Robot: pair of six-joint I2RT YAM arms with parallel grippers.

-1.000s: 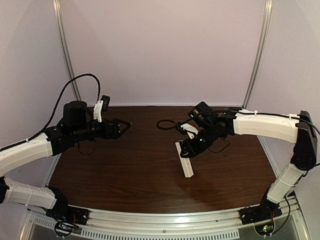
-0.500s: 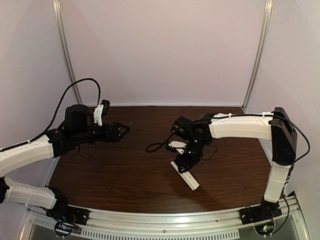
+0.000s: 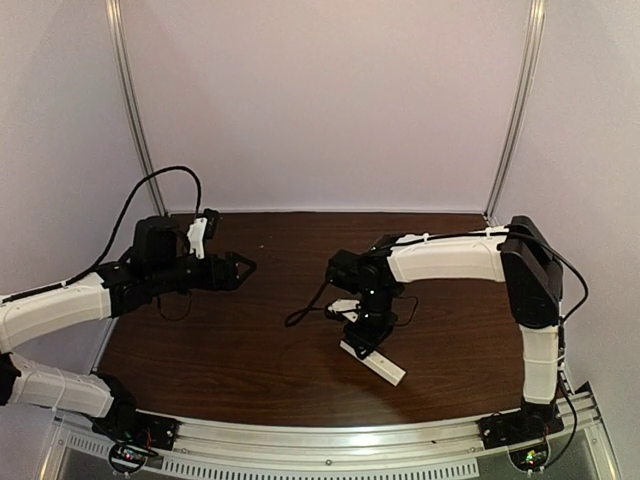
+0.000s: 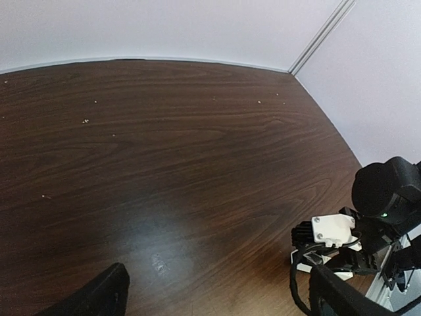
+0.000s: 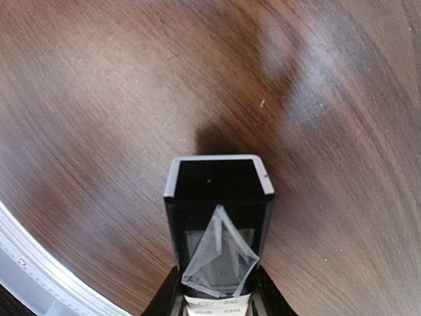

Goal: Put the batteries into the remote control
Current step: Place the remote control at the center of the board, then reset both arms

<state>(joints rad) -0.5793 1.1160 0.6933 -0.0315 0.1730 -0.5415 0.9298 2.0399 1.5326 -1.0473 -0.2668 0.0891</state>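
My right gripper (image 3: 361, 334) is shut on one end of the white remote control (image 3: 377, 364), which slants down toward the table's front. In the right wrist view the remote control (image 5: 218, 187) shows end-on between my fingers (image 5: 166, 297). Its dark display shows, with a clear film peeling off it. My left gripper (image 3: 240, 268) hangs open over the table at the left, nothing between its fingertips (image 4: 99, 296). No batteries show in any view.
The dark wood table (image 3: 250, 350) ends in a metal rail (image 3: 330, 445) at the front. Upright frame posts (image 3: 135, 110) stand at the back corners. A black cable (image 3: 305, 310) loops from the right wrist. The right arm (image 4: 381, 197) shows at the left wrist view's right edge.
The right arm has folded in, carrying the remote control toward the front rail, now slanting the other way. The left gripper has drifted slightly nearer, still open.
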